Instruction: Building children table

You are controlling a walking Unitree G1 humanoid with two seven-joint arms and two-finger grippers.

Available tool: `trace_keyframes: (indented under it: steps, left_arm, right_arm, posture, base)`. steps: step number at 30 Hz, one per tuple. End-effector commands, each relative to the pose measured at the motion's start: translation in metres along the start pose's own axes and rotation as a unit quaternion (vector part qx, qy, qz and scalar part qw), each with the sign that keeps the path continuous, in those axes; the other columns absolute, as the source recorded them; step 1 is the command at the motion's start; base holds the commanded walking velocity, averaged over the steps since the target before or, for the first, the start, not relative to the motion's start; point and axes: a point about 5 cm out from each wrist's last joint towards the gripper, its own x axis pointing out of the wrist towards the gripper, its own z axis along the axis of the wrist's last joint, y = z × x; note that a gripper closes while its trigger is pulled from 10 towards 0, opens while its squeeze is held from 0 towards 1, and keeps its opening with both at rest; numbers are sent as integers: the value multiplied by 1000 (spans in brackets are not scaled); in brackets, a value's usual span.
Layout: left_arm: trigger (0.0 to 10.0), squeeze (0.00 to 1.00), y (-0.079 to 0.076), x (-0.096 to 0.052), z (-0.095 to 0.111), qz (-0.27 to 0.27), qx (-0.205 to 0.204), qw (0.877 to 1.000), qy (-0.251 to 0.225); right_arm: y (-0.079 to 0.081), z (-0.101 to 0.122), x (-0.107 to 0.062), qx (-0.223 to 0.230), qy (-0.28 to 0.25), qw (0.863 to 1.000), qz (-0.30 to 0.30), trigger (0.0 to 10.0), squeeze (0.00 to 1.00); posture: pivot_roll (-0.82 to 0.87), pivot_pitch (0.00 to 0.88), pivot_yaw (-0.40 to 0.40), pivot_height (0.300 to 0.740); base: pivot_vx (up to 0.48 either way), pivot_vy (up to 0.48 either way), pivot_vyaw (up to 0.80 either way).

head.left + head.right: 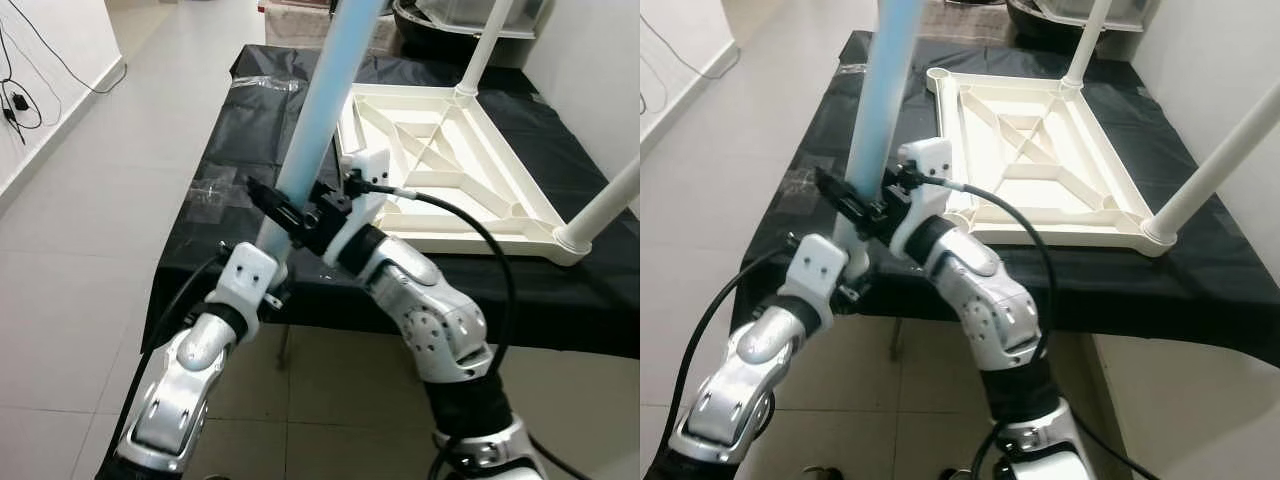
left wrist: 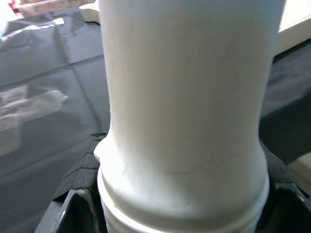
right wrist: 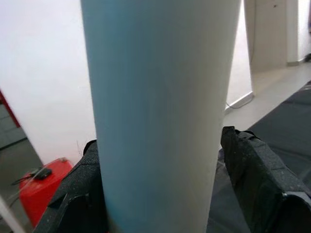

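Note:
A long white table leg stands tilted in front of me, and only my left gripper holds it. My left gripper is shut around its lower end, whose ringed end sits between the black fingers. My right gripper is open around the leg just above, one pad on each side. The white tabletop lies upside down on the black-covered table. Two legs stand fitted in it, one at the far corner and one at the near right corner.
A piece of clear plastic wrap lies on the black cover near its left edge. Cables hang by the left wall. A dark tub sits behind the table. Tiled floor lies open to the left.

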Motion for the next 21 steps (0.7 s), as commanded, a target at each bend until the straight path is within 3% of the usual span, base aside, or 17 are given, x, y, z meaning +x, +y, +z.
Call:
trace_keyframes:
  steps: [1, 4, 7, 14, 21]
  left_arm:
    - [10000, 0, -6, -10, 4, -53, -28, 998, -12]
    - [10000, 0, -11, -17, 0, -96, -54, 994, 1]
    - [10000, 0, -23, -39, -9, -196, -107, 974, 36]
    - [10000, 0, -28, -50, -16, -227, -115, 965, 56]
    - [10000, 0, -27, -51, -17, -233, -111, 965, 57]
  right_arm:
    - [-4, 2, -3, 10, -2, 999, 35, 10000, 0]
    - [-3, 3, -5, 17, 5, 998, 64, 10000, 0]
    - [4, 4, -12, 36, 32, 987, 152, 10000, 0]
    - [9, 1, -18, 35, 61, 977, 200, 10000, 0]
    - [13, -6, -22, 43, 84, 970, 225, 10000, 0]
  posture:
    - [87, 129, -80, 740]
    - [88, 130, -79, 740]
    - [88, 132, -79, 740]
    - [86, 133, -82, 740]
    - [86, 133, -83, 740]
  base:
    - [0, 0, 0]
    - [0, 0, 0]
    - [0, 0, 0]
    - [0, 0, 0]
    - [0, 0, 0]
